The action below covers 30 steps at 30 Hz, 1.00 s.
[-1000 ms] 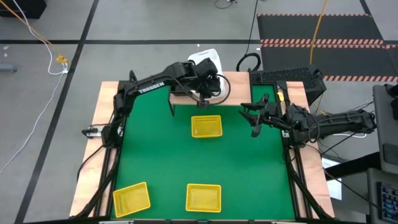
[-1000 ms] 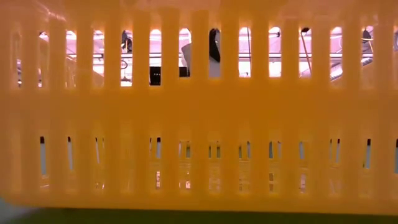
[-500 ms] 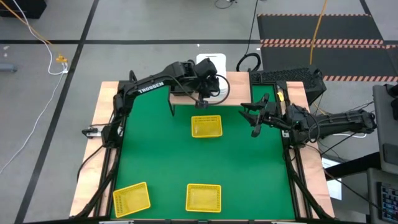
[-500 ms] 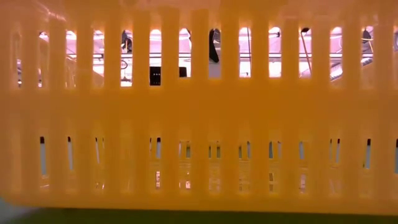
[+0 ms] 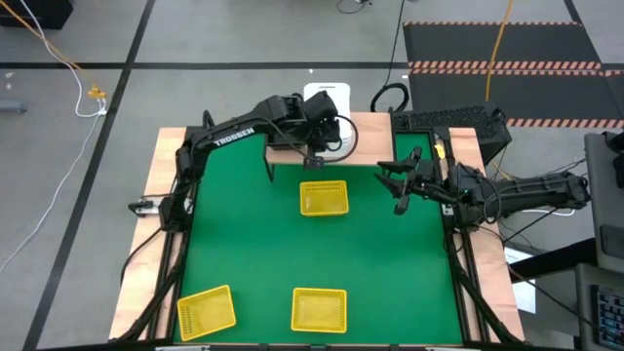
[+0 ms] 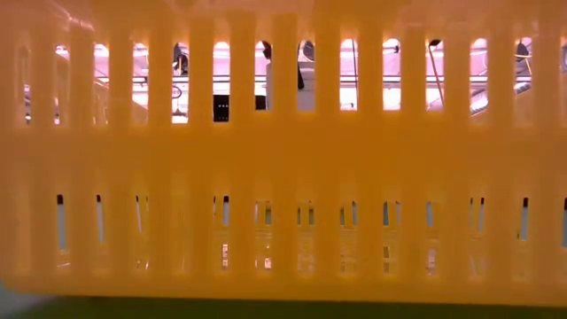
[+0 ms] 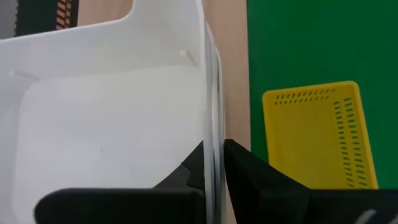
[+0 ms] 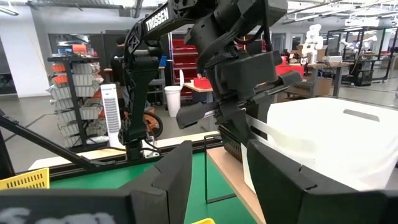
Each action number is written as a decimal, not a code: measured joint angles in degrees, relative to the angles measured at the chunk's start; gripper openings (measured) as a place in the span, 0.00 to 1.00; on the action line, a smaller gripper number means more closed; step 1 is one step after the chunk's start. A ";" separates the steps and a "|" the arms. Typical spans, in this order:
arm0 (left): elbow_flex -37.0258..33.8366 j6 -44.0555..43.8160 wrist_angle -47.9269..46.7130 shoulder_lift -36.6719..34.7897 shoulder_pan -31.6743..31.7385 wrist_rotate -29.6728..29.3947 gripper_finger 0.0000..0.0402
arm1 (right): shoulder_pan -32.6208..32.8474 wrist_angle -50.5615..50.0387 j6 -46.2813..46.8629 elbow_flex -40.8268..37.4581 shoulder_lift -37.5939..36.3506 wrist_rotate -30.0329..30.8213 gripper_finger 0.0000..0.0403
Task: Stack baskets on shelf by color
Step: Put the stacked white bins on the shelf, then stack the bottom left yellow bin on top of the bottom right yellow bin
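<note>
The left claw (image 7: pixel 214 165) is pinching the side wall of a white basket (image 7: pixel 106 118), holding it over the wooden shelf (image 5: pixel 283 148) at the far edge of the bench (image 5: pixel 390 263). One yellow basket (image 5: pixel 324 197) is lying on the green mat just in front of the shelf; two more (image 5: pixel 206 309) (image 5: pixel 319 309) are sitting along the near edge. The right claw (image 5: pixel 398 182) is hovering spread open over the mat's right side, well apart from the baskets.
</note>
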 joint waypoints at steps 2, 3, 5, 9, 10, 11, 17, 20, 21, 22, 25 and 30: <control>0.00 -0.20 0.07 0.00 0.00 -0.01 0.09 | 0.00 -0.01 0.00 0.00 0.02 0.00 0.37; 0.00 -0.14 0.07 0.00 -0.06 -0.02 0.09 | 0.00 -0.01 0.00 0.00 0.02 0.00 0.37; 0.00 -0.14 0.15 0.00 -0.17 -0.06 0.09 | 0.00 -0.01 0.00 0.00 0.00 0.00 0.37; 0.00 -0.07 -0.13 -0.39 -0.31 -0.03 0.09 | 0.00 -0.02 0.00 0.00 0.01 0.00 0.37; 0.00 -0.01 -0.22 -0.49 -0.43 0.01 0.09 | 0.00 -0.04 0.00 0.00 0.00 0.00 0.37; 0.00 -0.03 -0.22 -0.61 -0.55 -0.01 0.09 | 0.00 -0.10 0.00 0.00 0.02 0.00 0.37; -0.02 -0.04 -1.69 -2.81 -1.03 0.23 0.17 | 0.00 -0.49 0.16 0.00 0.27 0.00 0.37; 0.00 -0.53 -1.70 -3.36 -1.03 0.19 0.27 | 0.00 -0.43 0.70 0.00 0.48 -0.02 0.37; 0.00 -0.99 -1.83 -3.51 -1.01 0.06 0.31 | 0.00 -0.45 0.72 0.00 0.52 -0.02 0.37; 0.00 -1.29 -2.07 -3.53 -0.99 0.02 0.35 | 0.00 -0.45 0.82 0.00 0.51 -0.02 0.37; 0.00 -2.01 -2.60 -3.56 -0.98 -0.04 0.44 | 0.00 -0.41 0.92 0.00 0.49 -0.02 0.37; 0.00 -3.90 -4.88 -4.94 -1.40 -2.19 0.53 | -0.01 -0.42 -0.20 0.00 0.85 -0.02 0.37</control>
